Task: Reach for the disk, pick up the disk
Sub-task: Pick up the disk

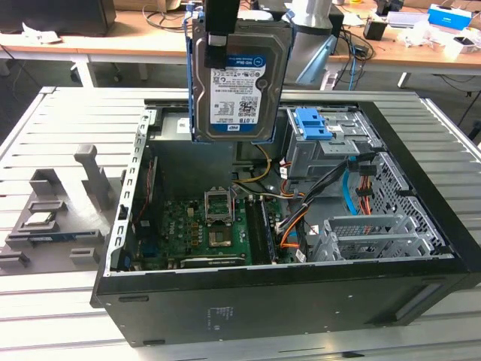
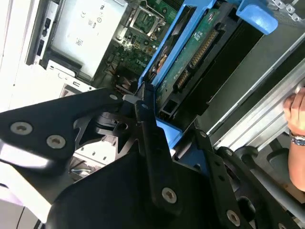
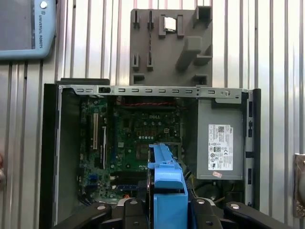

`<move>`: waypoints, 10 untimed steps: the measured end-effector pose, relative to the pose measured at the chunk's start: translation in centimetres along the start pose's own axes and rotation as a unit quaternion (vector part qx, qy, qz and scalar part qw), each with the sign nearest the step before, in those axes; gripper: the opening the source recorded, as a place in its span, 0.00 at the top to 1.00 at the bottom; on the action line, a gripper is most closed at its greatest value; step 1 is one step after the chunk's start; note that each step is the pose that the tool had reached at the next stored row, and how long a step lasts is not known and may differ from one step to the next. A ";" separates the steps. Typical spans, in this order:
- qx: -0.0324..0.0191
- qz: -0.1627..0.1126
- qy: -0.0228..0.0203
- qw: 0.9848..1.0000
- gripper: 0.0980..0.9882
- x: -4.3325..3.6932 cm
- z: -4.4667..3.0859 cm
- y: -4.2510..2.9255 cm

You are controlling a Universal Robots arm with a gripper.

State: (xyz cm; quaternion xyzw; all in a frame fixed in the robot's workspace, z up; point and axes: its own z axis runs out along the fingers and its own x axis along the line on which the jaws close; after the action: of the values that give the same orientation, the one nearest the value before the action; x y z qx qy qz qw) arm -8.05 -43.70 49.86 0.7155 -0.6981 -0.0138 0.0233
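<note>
- Jaws are closed on the disk [image 1: 238, 79], which hangs label-out, upright, above the open computer case [image 1: 285, 301] in the exterior view; the gripper [image 1: 222, 26] pinches it at the upper edge.
- Grip is seen in the second wrist view as black fingers [image 2: 145, 126] closing on the blue side rail, with the drive's green circuit board facing the camera; whether both pads bear on rail or partly on metal cannot be told from this angle.
- Disk is already clear of the case and touches nothing below it, so the pick-up is judged essentially done.
- Hold is best kept firm and the drive kept vertical, since a grip at one edge of a heavy metal body is likely to let it swing or slip if tilted.
- Below the drive lie the motherboard [image 1: 207, 226], orange and black cables [image 1: 301, 214] and the blue bracket [image 1: 314, 124] on the drive cage; a drop would land on these.
- Beside the case, on the slatted table [image 1: 68, 135], a grey fixture tray [image 1: 56, 207] sits close up against it.
- A hand [image 2: 296, 114] shows at the edge of the second wrist view.
</note>
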 end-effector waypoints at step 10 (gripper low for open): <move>0.000 0.000 0.000 1.000 0.70 4.30 0.07 0.10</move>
State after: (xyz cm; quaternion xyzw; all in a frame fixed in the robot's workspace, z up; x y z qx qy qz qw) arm -8.05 -48.01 49.85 0.7156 -0.6980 -0.0138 0.0233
